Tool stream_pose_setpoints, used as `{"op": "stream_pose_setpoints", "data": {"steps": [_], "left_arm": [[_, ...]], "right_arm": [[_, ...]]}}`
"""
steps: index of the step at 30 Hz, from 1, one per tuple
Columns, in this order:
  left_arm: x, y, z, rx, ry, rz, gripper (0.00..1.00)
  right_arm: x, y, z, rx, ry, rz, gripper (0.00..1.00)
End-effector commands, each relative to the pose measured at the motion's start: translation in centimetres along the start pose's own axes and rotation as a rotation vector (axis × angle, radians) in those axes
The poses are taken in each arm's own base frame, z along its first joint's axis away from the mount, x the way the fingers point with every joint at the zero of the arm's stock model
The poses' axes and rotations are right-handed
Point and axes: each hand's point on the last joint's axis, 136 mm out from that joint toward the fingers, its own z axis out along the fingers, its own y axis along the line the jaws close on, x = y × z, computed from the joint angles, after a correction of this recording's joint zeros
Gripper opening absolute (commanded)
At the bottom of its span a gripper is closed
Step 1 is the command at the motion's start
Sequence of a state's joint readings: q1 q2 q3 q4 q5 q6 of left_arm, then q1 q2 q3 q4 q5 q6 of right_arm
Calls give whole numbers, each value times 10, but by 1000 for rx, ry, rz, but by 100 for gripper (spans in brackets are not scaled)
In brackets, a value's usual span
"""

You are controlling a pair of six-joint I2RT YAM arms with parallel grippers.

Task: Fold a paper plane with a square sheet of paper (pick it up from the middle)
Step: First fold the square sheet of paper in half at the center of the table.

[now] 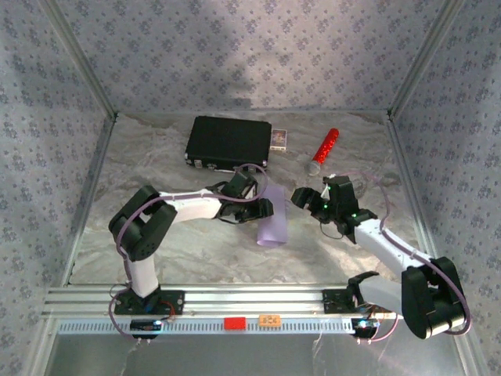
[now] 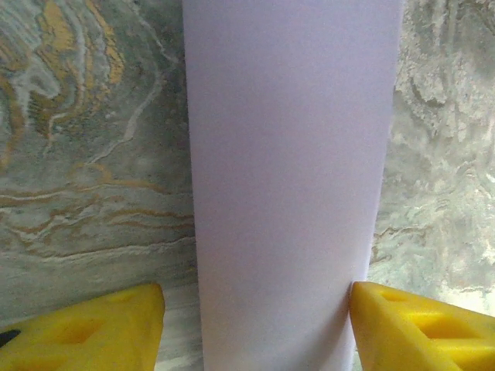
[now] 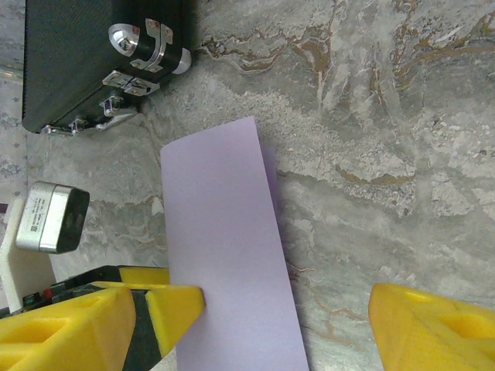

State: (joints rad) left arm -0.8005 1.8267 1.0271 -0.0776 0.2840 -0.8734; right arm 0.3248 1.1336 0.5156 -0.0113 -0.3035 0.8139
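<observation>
The left gripper (image 2: 255, 305), jaws spread, straddles the folded square sheet of paper (image 1: 273, 225) at mid-table. The right gripper (image 3: 288, 305), also spread, sits at its 2 o'clock. An uneven pinch could skew the crease or shove the sheet toward the black case (image 1: 228, 142) at 12 o'clock.

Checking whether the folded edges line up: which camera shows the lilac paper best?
Right wrist: the paper is large and sharp, with its far corners and a slightly offset under-layer visible. Top external gives most of its outline, but small. Left wrist crops it to a featureless middle.
</observation>
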Motion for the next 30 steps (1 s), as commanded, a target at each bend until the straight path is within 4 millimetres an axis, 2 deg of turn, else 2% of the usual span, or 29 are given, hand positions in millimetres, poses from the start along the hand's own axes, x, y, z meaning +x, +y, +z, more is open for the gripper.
{"op": "stream_pose_setpoints", "data": {"steps": [1, 15, 22, 30], "left_arm": [[1, 5, -10, -58, 9, 56, 60], [1, 34, -7, -182, 83, 104, 51], [7, 31, 1, -161, 141, 139, 53], [7, 24, -2, -148, 167, 198, 59]], "right_arm": [[-4, 10, 0, -14, 4, -25, 81], [-3, 9, 3, -1, 11, -24, 81], [-2, 9, 2, 3, 14, -22, 81], [-1, 9, 2, 2, 15, -24, 82]]}}
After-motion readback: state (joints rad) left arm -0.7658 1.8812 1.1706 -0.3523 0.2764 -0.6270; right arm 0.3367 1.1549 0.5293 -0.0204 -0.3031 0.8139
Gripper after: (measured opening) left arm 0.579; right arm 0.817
